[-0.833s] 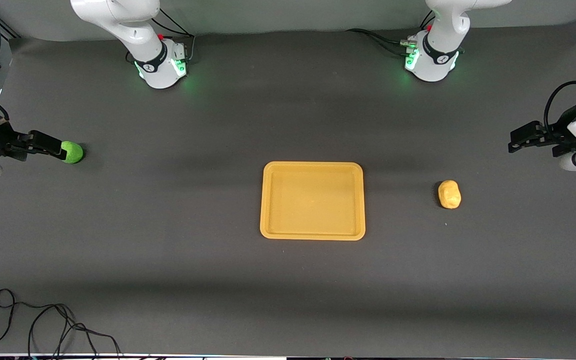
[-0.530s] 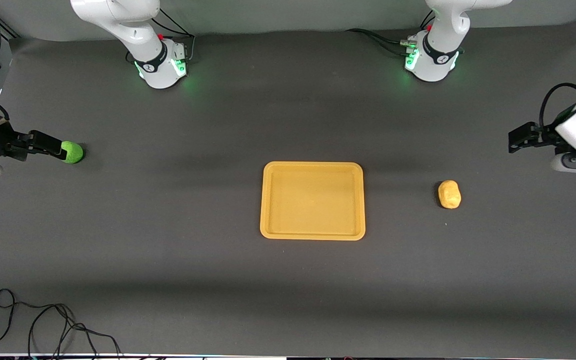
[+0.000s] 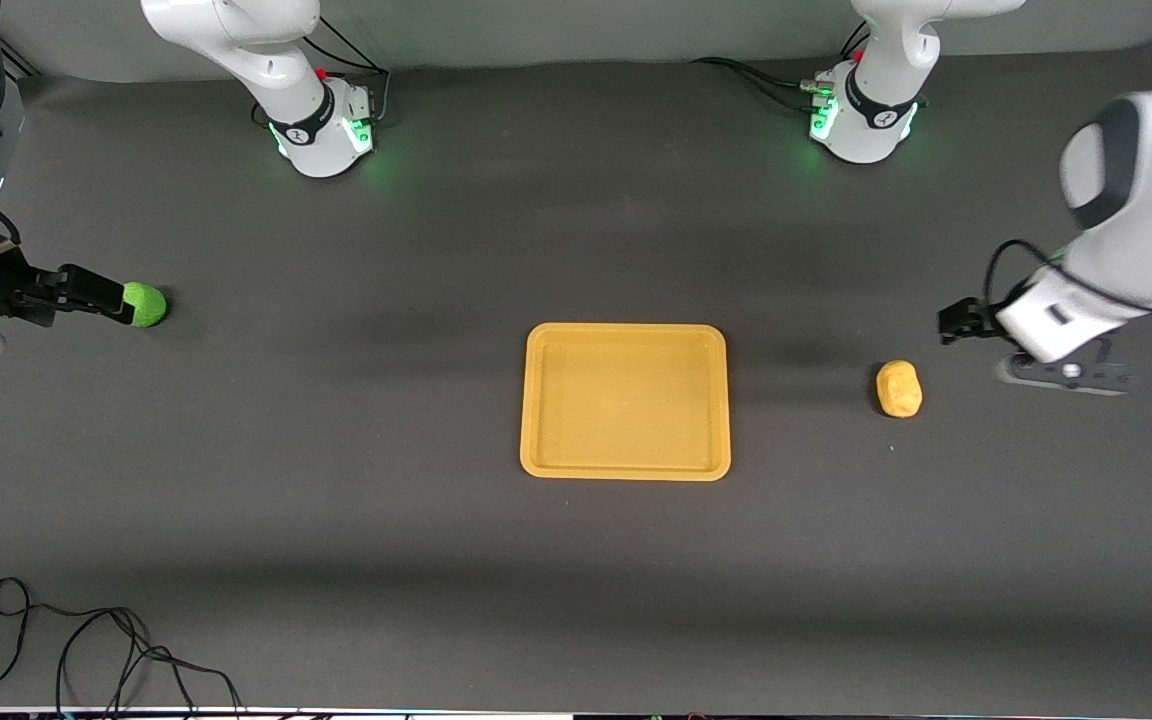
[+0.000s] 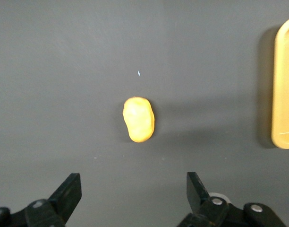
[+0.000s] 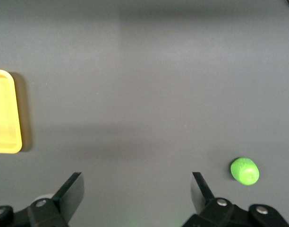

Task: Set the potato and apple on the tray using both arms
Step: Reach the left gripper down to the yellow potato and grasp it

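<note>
Orange-yellow tray point(image 3: 625, 401) bare mid-table, potato point(image 3: 899, 389) near spread left gripper point(image 4: 134, 190), apple point(image 3: 145, 304) near spread right gripper point(image 5: 137, 189).

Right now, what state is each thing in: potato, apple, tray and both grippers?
Potato: on the table, untouched, off the tray.
Apple: on the table, ungripped, off the tray.
Tray: empty.
Left gripper: open, above the table beside the potato.
Right gripper: open, beside the apple.

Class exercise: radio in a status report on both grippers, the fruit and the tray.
Left gripper open, over table by potato. Right gripper open, beside apple, not gripping. Tray bare, mid-table. Nothing in the way.
</note>
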Tool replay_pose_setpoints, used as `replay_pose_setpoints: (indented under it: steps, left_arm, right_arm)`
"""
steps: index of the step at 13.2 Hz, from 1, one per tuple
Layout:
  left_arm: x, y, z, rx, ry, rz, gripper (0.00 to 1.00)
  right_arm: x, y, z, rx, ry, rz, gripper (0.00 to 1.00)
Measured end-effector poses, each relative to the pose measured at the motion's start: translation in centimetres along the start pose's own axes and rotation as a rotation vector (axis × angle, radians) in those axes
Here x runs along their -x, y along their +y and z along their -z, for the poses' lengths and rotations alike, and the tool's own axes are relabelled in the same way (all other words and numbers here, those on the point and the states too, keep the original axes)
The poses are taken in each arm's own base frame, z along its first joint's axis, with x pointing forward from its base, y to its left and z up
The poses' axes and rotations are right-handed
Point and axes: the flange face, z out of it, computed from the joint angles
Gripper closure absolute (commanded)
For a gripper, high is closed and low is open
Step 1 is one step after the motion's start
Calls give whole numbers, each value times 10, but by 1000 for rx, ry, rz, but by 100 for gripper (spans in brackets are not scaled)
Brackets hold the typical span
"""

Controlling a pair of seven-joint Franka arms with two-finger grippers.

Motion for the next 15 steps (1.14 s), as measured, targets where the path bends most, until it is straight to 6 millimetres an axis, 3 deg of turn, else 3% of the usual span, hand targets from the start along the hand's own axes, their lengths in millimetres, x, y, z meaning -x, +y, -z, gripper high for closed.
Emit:
replay_pose_setpoints:
  steps: [5,7,8,10,11,12,13,15]
  left_arm:
    - [-4,-1,-139,14,-44,2,0]
    - [-8,0,-174,18,-52,1,3]
    - [-11,0,-184,18,-40,-1,11]
    - [-16,1,-196,16,-6,-2,20]
    - [-19,2,-200,15,13,-4,57]
    - [-21,3,-205,14,32,-7,85]
    - [-23,4,-208,13,45,-8,95]
    - [-27,6,-197,13,61,28,100]
  right_arm:
    - [-2,1,-3,0,8,0,0]
    - [-1,9,-11,1,-10,-12,0]
    - [1,22,-16,2,-20,-21,0]
    - [5,64,-21,17,-22,-12,0]
    - [9,92,-22,21,-20,-3,0]
    - [15,124,-24,23,-12,10,0]
    - [24,162,-28,23,-2,20,0]
    - [56,233,-45,29,23,14,0]
